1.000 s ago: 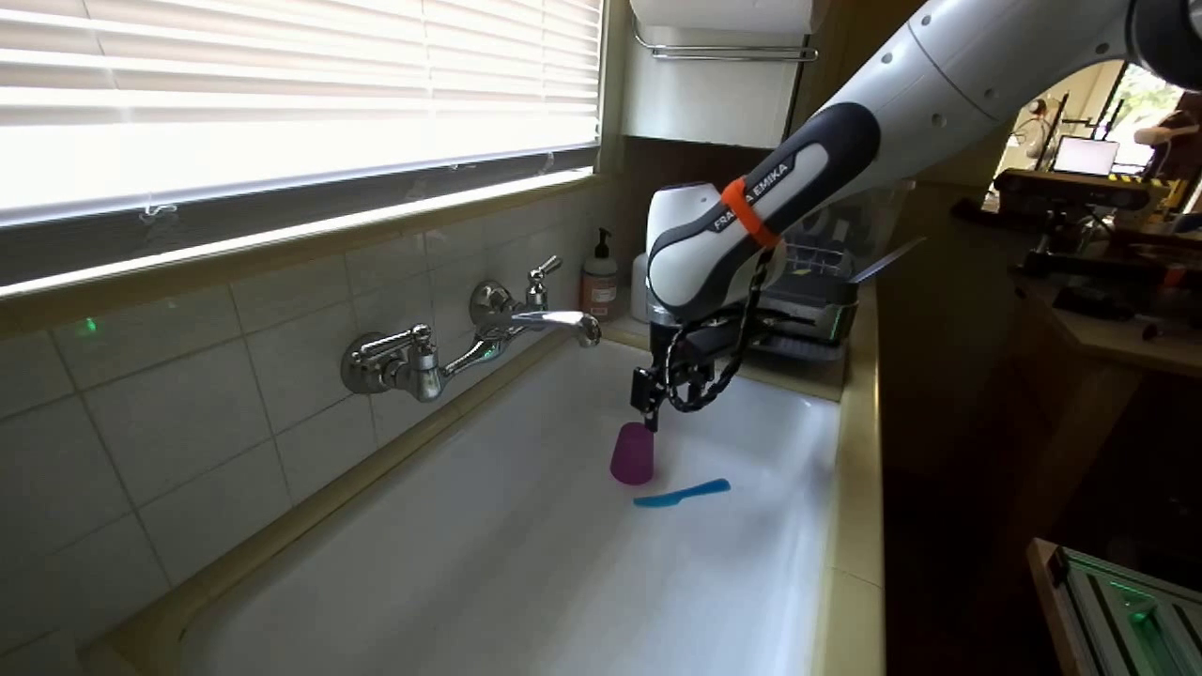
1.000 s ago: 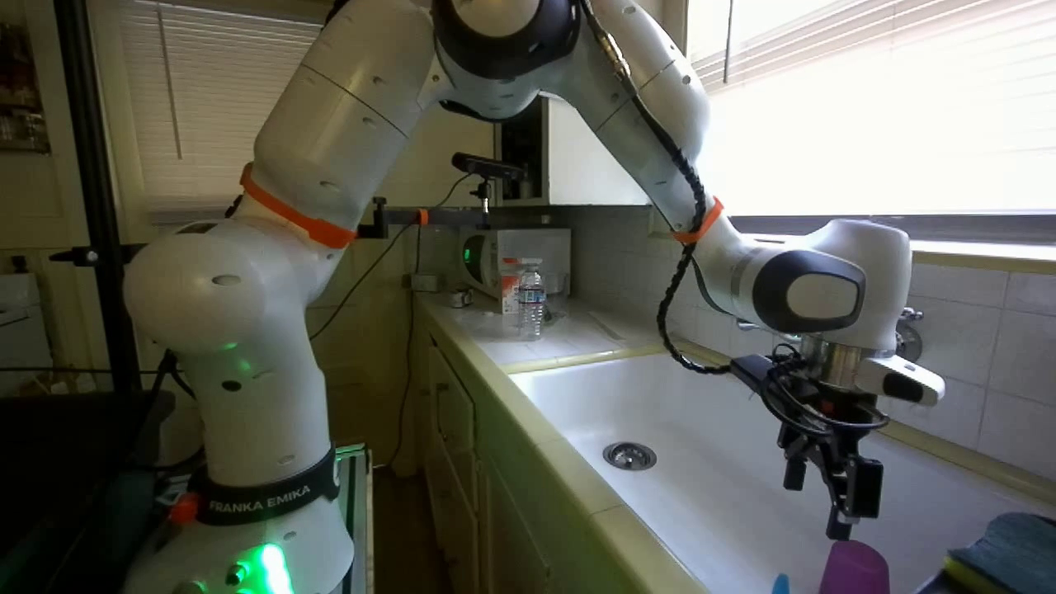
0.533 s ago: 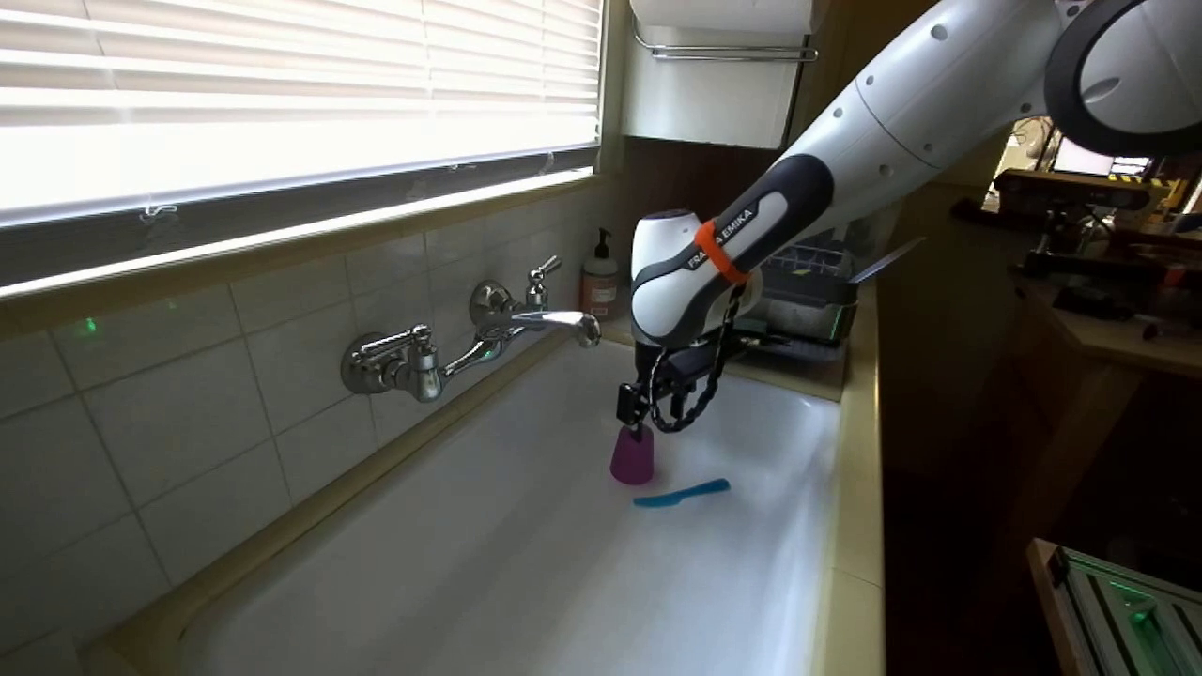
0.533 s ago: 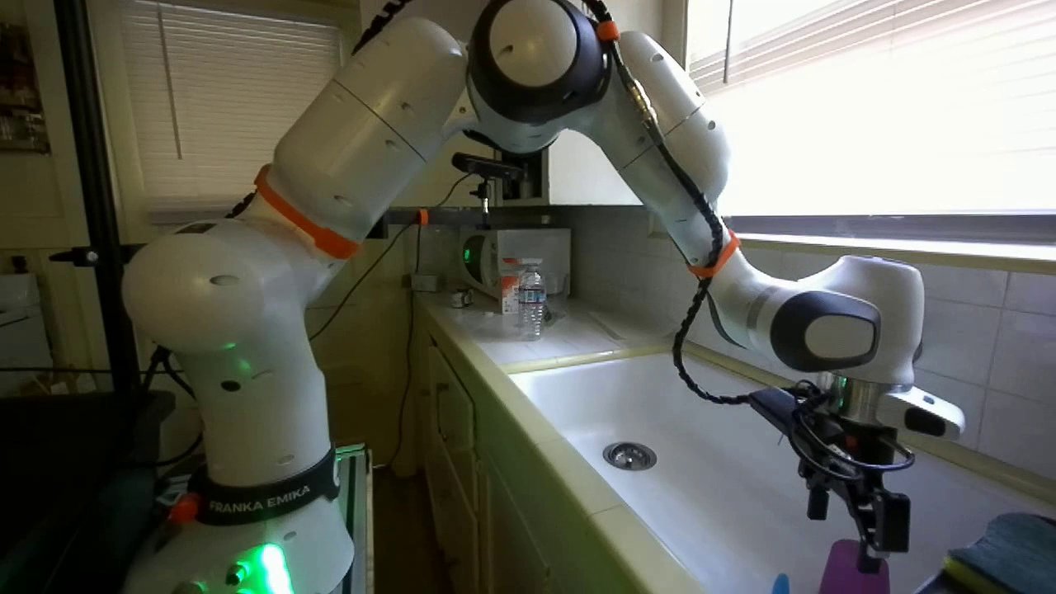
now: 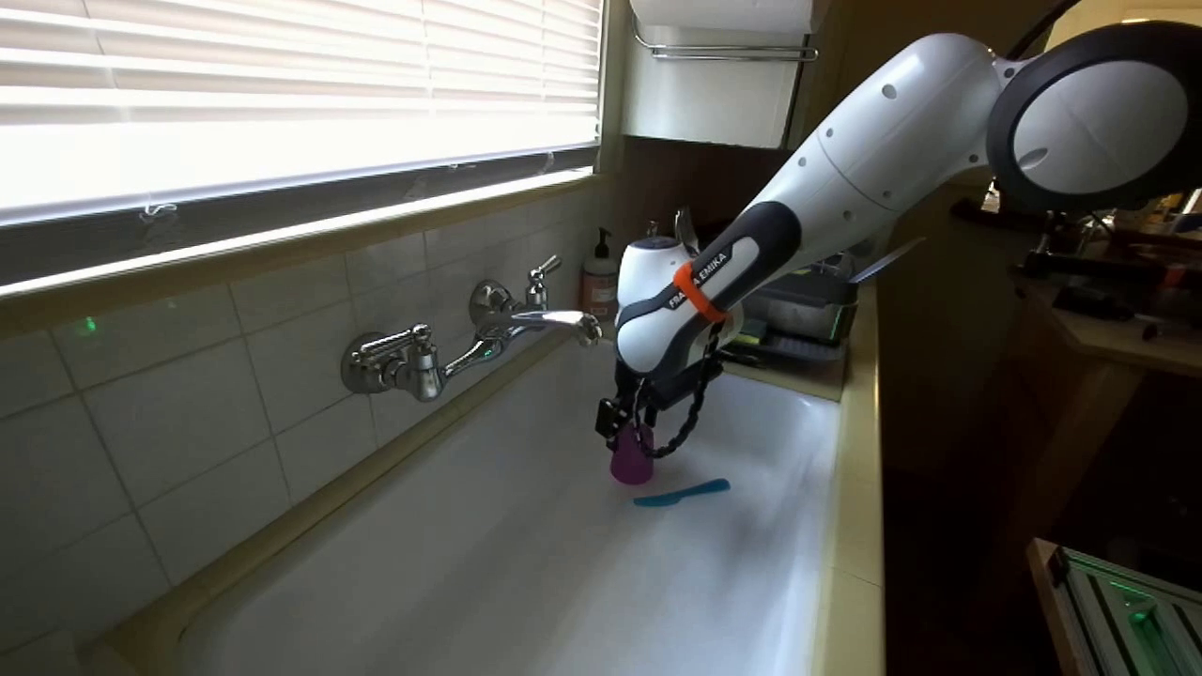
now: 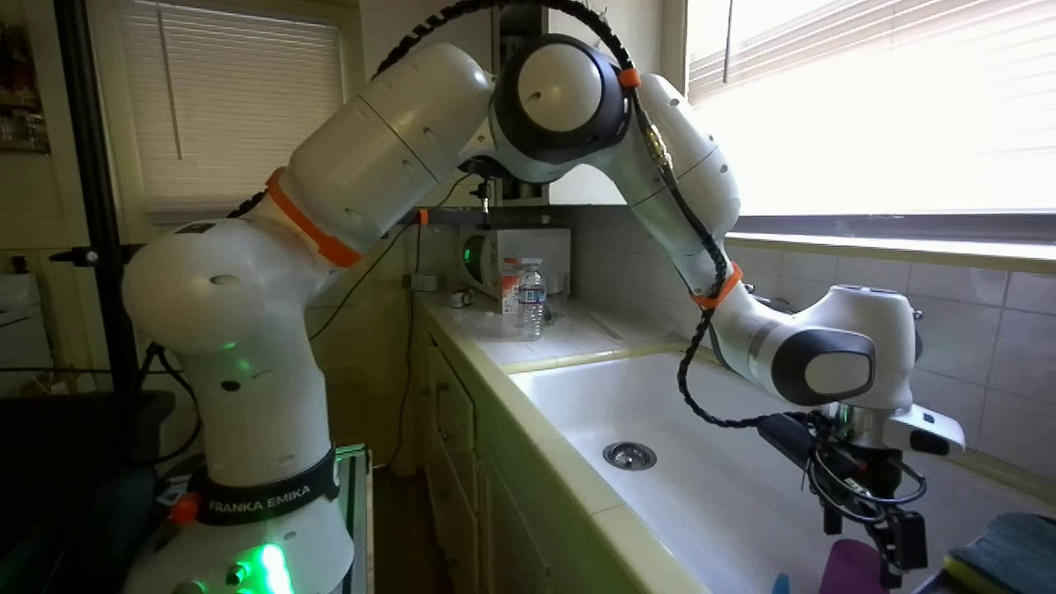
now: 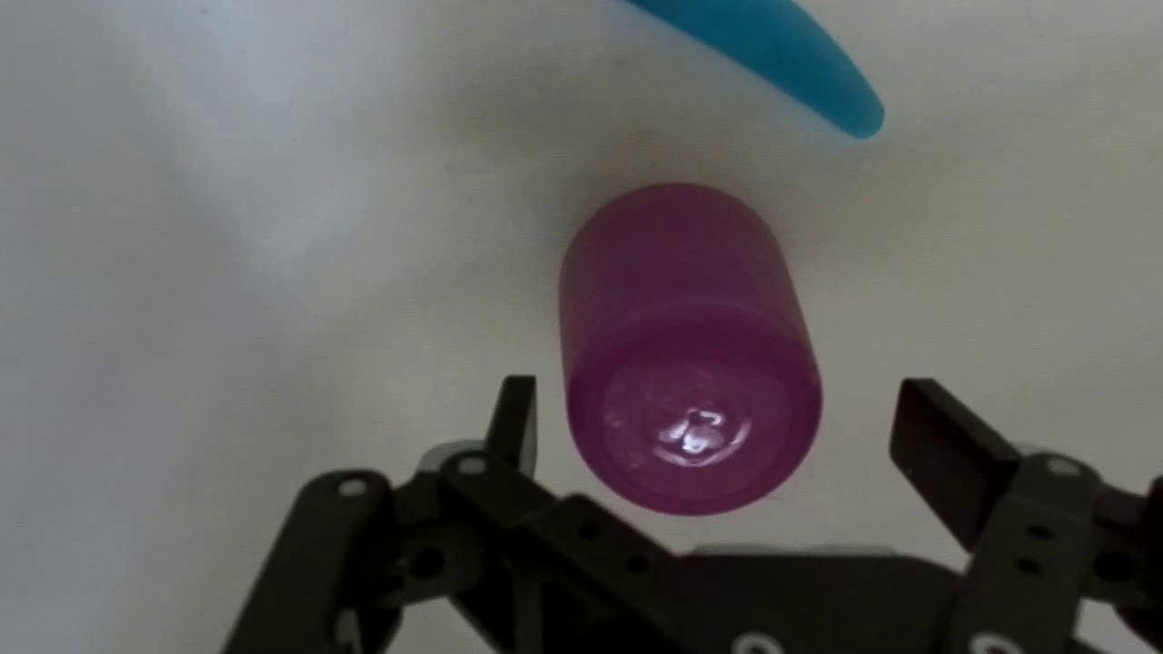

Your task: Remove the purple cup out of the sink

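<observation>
The purple cup [image 5: 631, 467] stands upside down in the white sink [image 5: 451, 582]. It shows in both exterior views, cut by the lower edge in an exterior view [image 6: 848, 568]. In the wrist view the cup [image 7: 681, 291] has its closed base toward the camera. My gripper [image 7: 718, 404] is open, with one finger [image 7: 514, 418] left of the cup's base and the other finger [image 7: 949, 454] right of it. A gap shows on both sides, wider on the right. In an exterior view the gripper [image 5: 627, 434] is down at the cup's upper part.
A blue plastic knife [image 5: 683, 494] lies beside the cup. The chrome tap [image 5: 554, 322] reaches over the sink from the tiled wall. A dish rack [image 5: 789, 324] and a soap bottle [image 5: 599, 279] stand behind. A sponge-like item [image 6: 1006, 549] is at a lower corner.
My gripper has come down from above the cup to around its upper part, moving toward the tap wall. The cup and the knife have not moved.
</observation>
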`<state>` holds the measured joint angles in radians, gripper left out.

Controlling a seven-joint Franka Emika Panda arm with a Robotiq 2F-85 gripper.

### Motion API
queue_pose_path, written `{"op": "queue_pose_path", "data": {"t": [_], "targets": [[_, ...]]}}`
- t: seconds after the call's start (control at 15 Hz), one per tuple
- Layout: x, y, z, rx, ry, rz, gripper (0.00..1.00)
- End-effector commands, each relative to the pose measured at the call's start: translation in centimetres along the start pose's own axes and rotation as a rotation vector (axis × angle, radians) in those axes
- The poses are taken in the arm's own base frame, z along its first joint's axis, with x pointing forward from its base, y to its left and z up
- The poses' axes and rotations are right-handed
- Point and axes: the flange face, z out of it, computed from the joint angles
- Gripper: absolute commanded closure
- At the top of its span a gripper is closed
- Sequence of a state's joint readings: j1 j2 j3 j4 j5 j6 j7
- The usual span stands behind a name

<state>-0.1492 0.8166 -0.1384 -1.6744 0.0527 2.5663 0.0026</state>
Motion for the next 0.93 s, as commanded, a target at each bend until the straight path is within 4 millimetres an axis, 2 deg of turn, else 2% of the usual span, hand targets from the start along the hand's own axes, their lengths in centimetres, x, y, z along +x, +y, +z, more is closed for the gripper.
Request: {"op": "queue_pose_path", "data": {"t": [0.0,0.07,0.13,0.4,0.87], "targets": [[0.88,-0.2,1.52,0.008,0.034,-0.032,0.0],[0.98,-0.3,1.68,0.01,0.039,-0.037,0.25],[1.02,-0.37,1.76,0.009,0.04,-0.042,0.26],[1.23,-0.34,1.74,0.006,0.037,-0.046,0.57],[1.26,-0.21,1.54,0.022,0.03,-0.046,0.58]]}}
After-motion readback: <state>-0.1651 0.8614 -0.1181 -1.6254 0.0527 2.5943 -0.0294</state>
